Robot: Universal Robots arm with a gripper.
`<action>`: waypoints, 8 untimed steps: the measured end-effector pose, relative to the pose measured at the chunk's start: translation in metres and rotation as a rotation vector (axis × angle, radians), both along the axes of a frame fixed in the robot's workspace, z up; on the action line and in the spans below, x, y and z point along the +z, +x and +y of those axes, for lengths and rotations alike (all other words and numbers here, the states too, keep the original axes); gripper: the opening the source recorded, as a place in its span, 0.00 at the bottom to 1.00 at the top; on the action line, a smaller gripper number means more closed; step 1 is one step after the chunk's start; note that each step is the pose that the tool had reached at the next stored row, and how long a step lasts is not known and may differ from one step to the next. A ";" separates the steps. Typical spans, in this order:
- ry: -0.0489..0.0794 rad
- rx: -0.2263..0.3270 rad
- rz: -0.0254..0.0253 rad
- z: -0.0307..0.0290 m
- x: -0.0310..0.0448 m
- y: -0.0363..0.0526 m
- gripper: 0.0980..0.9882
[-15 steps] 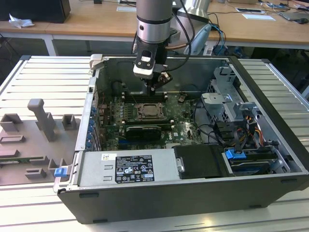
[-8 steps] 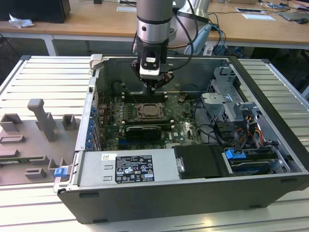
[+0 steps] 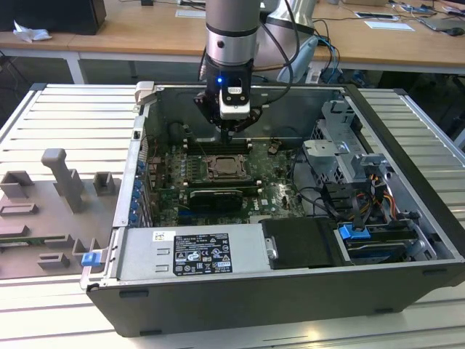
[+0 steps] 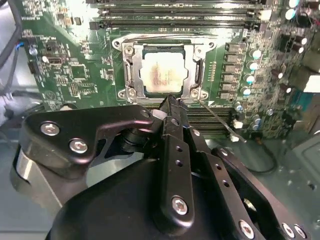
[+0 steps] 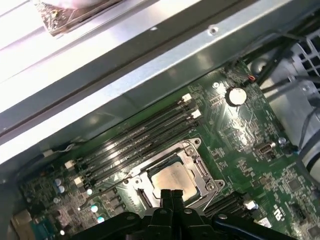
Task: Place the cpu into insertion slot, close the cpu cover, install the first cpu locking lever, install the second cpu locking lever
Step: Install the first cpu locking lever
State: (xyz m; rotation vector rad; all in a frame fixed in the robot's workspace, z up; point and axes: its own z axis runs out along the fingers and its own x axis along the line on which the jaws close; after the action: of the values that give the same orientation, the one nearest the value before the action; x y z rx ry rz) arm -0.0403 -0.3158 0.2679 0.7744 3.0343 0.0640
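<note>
cpu (image 4: 163, 75) seated in insertion slot (image 4: 160, 39), cpu cover (image 4: 134, 70) down around it | your fingers (image 4: 172, 114) clenched, empty, tips at slot edge | psu label (image 3: 201, 254) unreadable

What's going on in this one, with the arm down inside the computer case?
The arm's black tool, fingers shut and empty, hangs at the edge of the processor socket on the green motherboard. The pale silver-grey square cpu chip already sits in the socket, and the thin silvery metal cover frame lies flat around it. A thin wire lever slants out from the socket's corner beside the tool tip.
</note>
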 end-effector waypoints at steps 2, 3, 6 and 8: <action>0.000 0.023 0.0000 0.0000 0.0000 0.0000 0.01; 0.000 0.034 0.0000 0.0000 0.0000 0.0000 0.01; 0.000 0.082 -0.0001 0.0000 0.0000 0.0000 0.01; 0.000 0.118 0.0000 0.0000 0.0000 0.0000 0.01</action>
State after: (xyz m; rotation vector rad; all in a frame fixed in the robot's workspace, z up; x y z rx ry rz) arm -0.0403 -0.3158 0.2680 0.5953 3.0769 0.0648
